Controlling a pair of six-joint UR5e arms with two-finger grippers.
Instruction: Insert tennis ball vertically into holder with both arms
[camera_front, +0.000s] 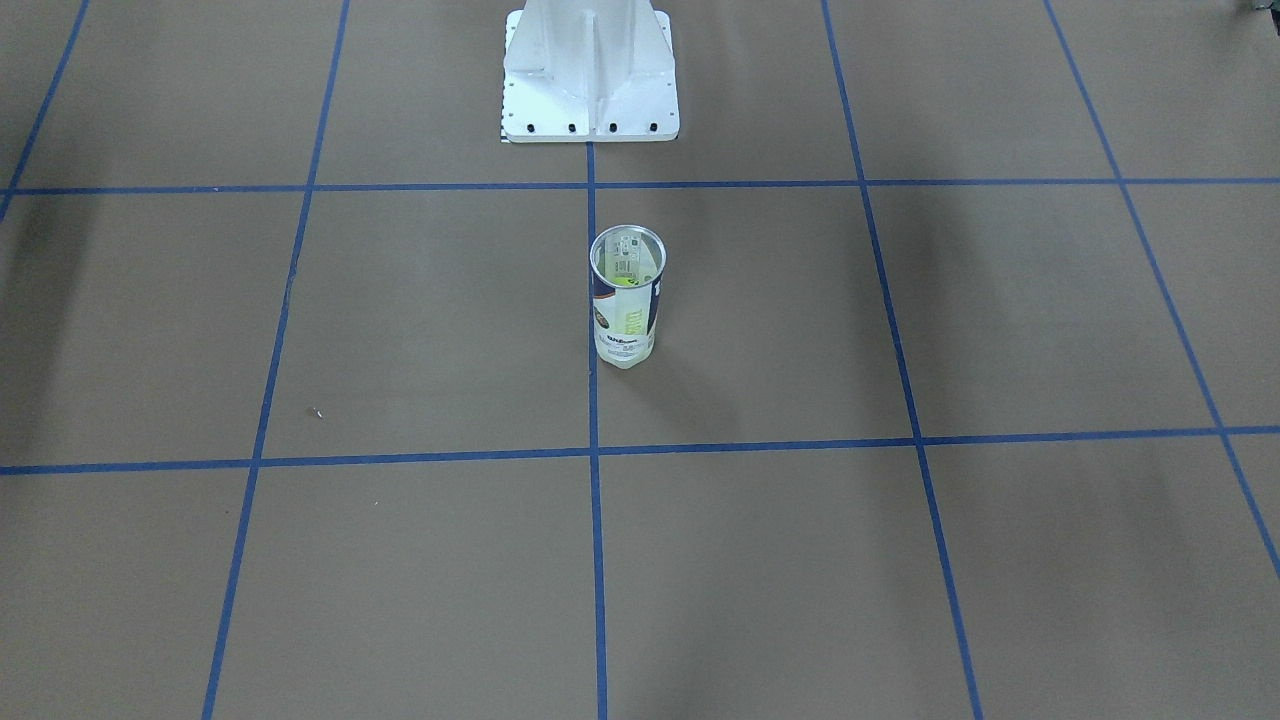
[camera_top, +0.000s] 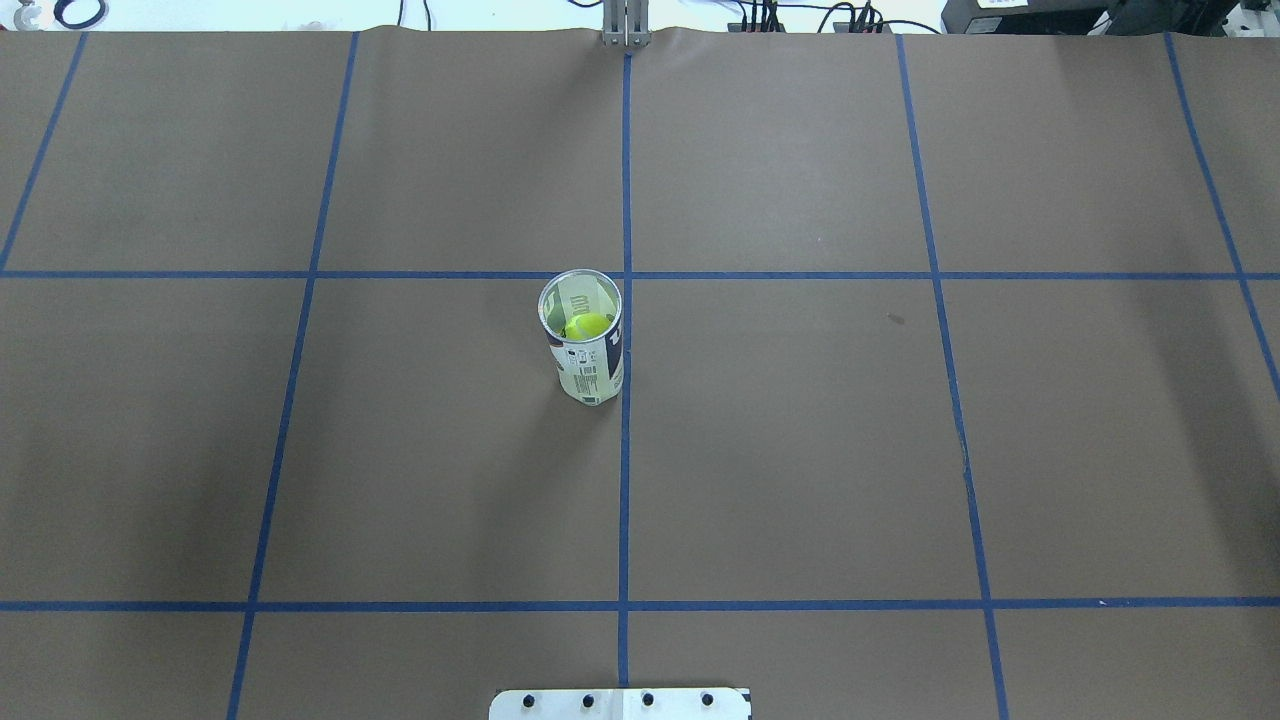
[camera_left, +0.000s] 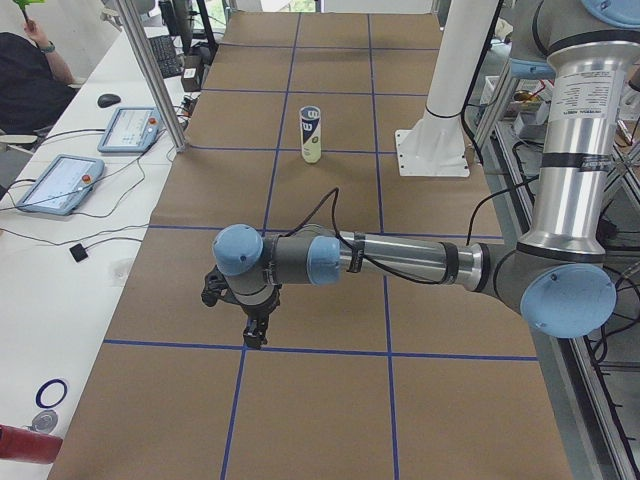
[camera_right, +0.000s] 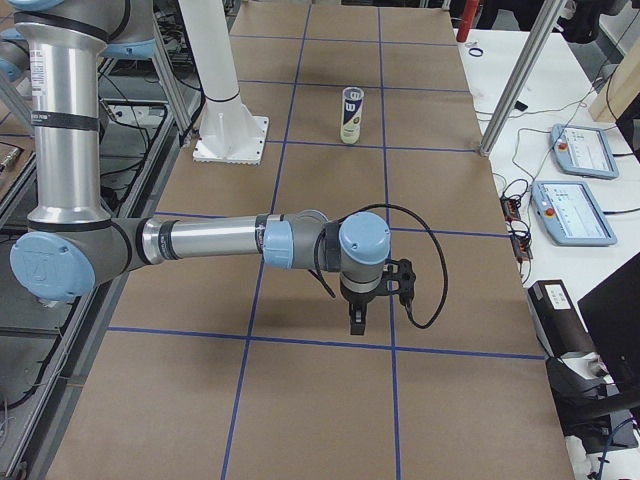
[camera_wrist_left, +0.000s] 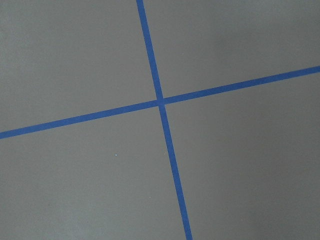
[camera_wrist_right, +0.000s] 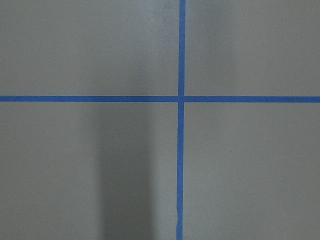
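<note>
The holder (camera_front: 626, 300) (camera_top: 588, 352) stands upright and open-topped near the table's middle, beside the central blue tape line. A yellow-green tennis ball (camera_top: 588, 325) (camera_front: 625, 283) lies inside it, seen through the metal rim. The holder also shows far off in both side views (camera_left: 311, 135) (camera_right: 351, 115). My left gripper (camera_left: 255, 335) hangs over the table's left end, far from the holder; I cannot tell if it is open or shut. My right gripper (camera_right: 357, 322) hangs over the right end, and its state is just as unclear. Both wrist views show only brown paper and blue tape.
The white metal base (camera_front: 590, 90) (camera_top: 620, 703) is bolted at the robot's side of the table. Beside the table are benches with tablets (camera_left: 60, 183) (camera_right: 575, 210), cables and aluminium posts (camera_left: 150, 70). A person (camera_left: 30, 80) sits at the far left bench.
</note>
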